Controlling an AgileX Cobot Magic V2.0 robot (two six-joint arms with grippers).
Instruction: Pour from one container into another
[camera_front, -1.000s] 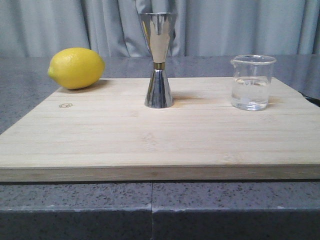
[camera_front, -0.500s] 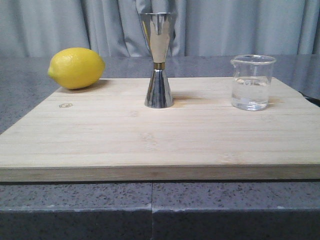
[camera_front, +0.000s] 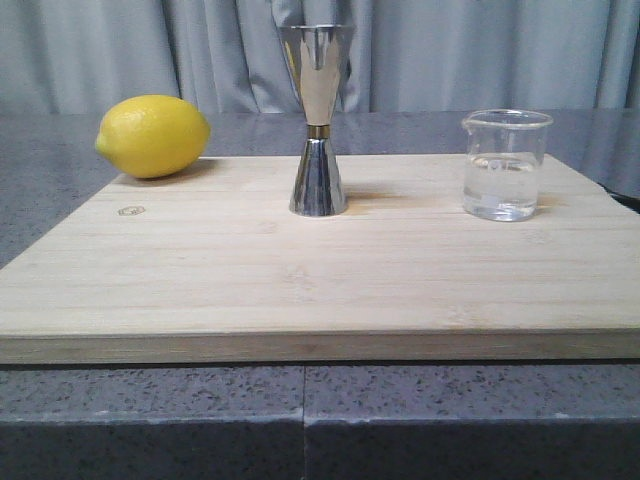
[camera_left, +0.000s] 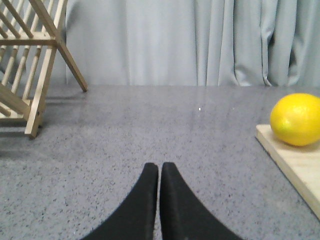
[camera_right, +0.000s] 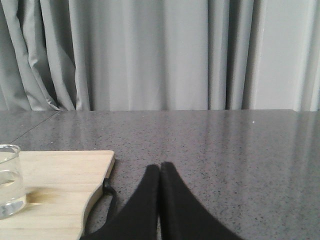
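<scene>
From the front cam I've got the wooden board flat on the grey speckled counter, grey curtain behind. Jigger stands upright near the board's 12 o'clock edge, wide cone up, thin gold band at the waist. Beaker sits upright at abt 2 o'clock on the board, well apart from the jigger, roughly half full of clear liquid; faint white marks on the glass, too small to read. Lemon lies at the 10 o'clock corner, well apart from the jigger on the other side. Small stamped logo on the board near the lemon, can't read it.

Neither arm shows in the front cam. Left gripper has its black fingers pressed together, nothing between them, over bare counter w/ the lemon and board corner off to one side and a wooden rack on the other. Right gripper also closed on nothing, over counter just beside the board's corner and its dark loop; beaker's edge visible there.
</scene>
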